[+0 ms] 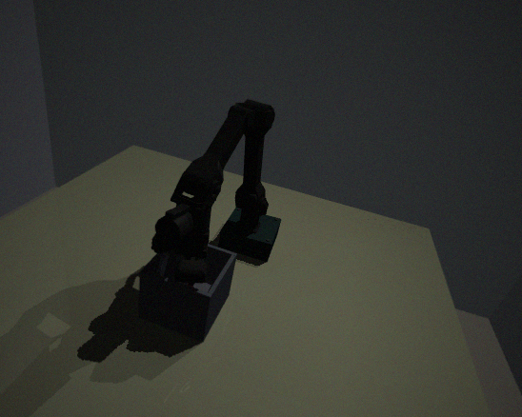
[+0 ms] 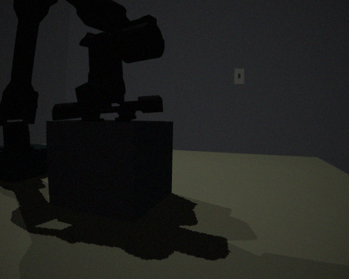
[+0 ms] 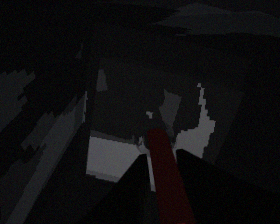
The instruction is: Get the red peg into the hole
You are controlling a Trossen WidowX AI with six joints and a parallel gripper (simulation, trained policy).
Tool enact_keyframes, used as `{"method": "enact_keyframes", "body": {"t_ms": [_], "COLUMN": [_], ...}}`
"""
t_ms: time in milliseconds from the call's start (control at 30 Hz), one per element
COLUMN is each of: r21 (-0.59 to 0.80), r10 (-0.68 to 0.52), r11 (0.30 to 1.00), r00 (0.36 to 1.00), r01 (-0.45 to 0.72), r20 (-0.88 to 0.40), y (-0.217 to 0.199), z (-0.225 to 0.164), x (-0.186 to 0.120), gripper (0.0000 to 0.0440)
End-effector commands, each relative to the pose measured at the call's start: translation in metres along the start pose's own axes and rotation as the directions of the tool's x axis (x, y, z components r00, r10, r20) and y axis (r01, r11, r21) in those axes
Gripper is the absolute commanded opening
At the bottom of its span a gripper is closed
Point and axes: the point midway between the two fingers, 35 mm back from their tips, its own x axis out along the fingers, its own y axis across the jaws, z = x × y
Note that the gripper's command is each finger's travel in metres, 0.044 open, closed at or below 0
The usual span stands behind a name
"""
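The dark box point(image 1: 173, 309) point(image 2: 109, 169) stands on the table with its top open. Its pale bottom plate point(image 3: 111, 155) shows partly in the wrist view, much of it in shadow. The red peg point(image 3: 166, 170) is inside the box, its far end at the ring of the hole; how deep it sits cannot be told. My gripper point(image 3: 162, 154) reaches down into the box. Its fingers stand slightly apart around the peg, with a narrow light gap at the left finger, so it looks just open. The top and exterior views hide the fingertips behind the box walls or the hand.
The arm's dark green base point(image 1: 269, 228) stands close behind the box. The box walls surround the fingers, and the wide part of the hand is just at the rim. The scene is dim, with arm shadows over the table point(image 1: 340, 309). A wall switch point(image 2: 239, 76) is behind.
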Motion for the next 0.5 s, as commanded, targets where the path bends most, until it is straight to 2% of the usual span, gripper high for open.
{"method": "enact_keyframes", "body": {"t_ms": [0, 133, 233, 467], "r21": [-0.008, -0.003, 0.006, 0.038], "r10": [-0.008, -0.007, 0.004, 0.054], "r11": [1.000, 1.000, 1.000, 0.998], "r00": [1.000, 0.999, 0.998, 0.990], "r01": [0.008, 0.006, -0.004, -0.050], "r20": [-0.003, -0.032, -0.060, -0.127], "y": [0.002, 0.003, 0.006, 0.014], "z": [0.001, 0.003, 0.004, 0.009], "x": [0.003, 0.000, -0.004, -0.022], "gripper": [0.0108, 0.0105, 0.0136, 0.0173]}}
